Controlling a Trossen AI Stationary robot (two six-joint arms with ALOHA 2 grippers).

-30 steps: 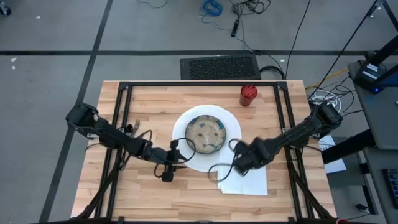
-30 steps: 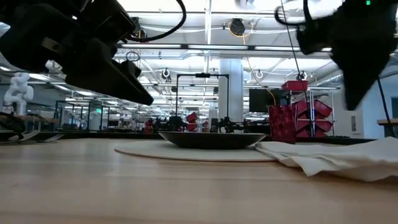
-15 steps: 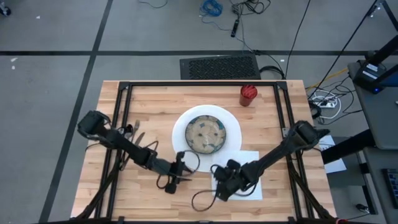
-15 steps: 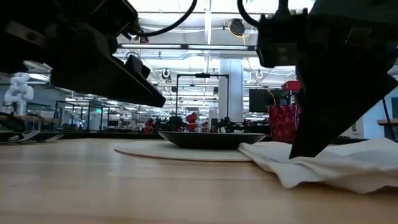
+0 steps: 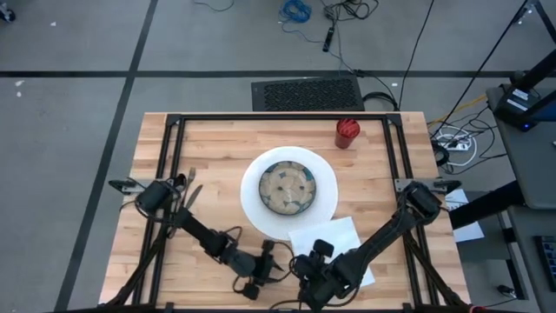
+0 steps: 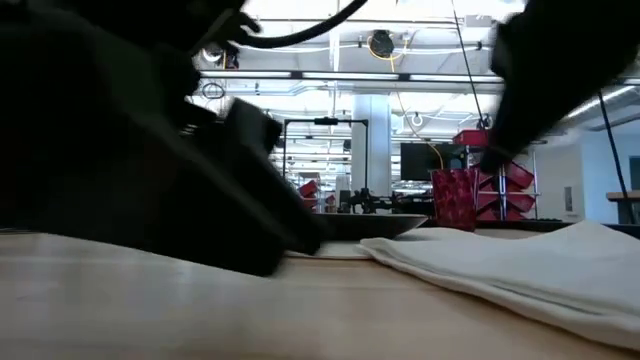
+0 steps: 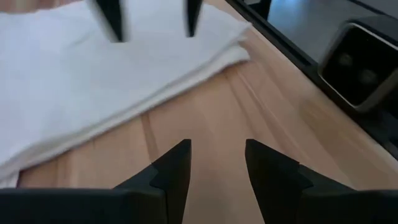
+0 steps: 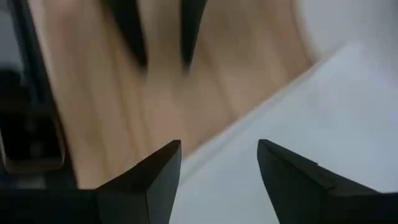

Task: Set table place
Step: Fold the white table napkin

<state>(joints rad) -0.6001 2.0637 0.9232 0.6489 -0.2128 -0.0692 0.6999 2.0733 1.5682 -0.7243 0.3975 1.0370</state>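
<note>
Both my pincers empty and parted, right pincer [image 5: 306, 280] over the napkin [image 5: 334, 246] at the surface's [image 5: 208, 143] near edge: next, square it beside the plate [image 5: 323, 174].

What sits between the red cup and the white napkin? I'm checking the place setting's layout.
In the high view, the white plate holding the patterned bowl lies between the red cup and the white napkin, on the table.
</note>
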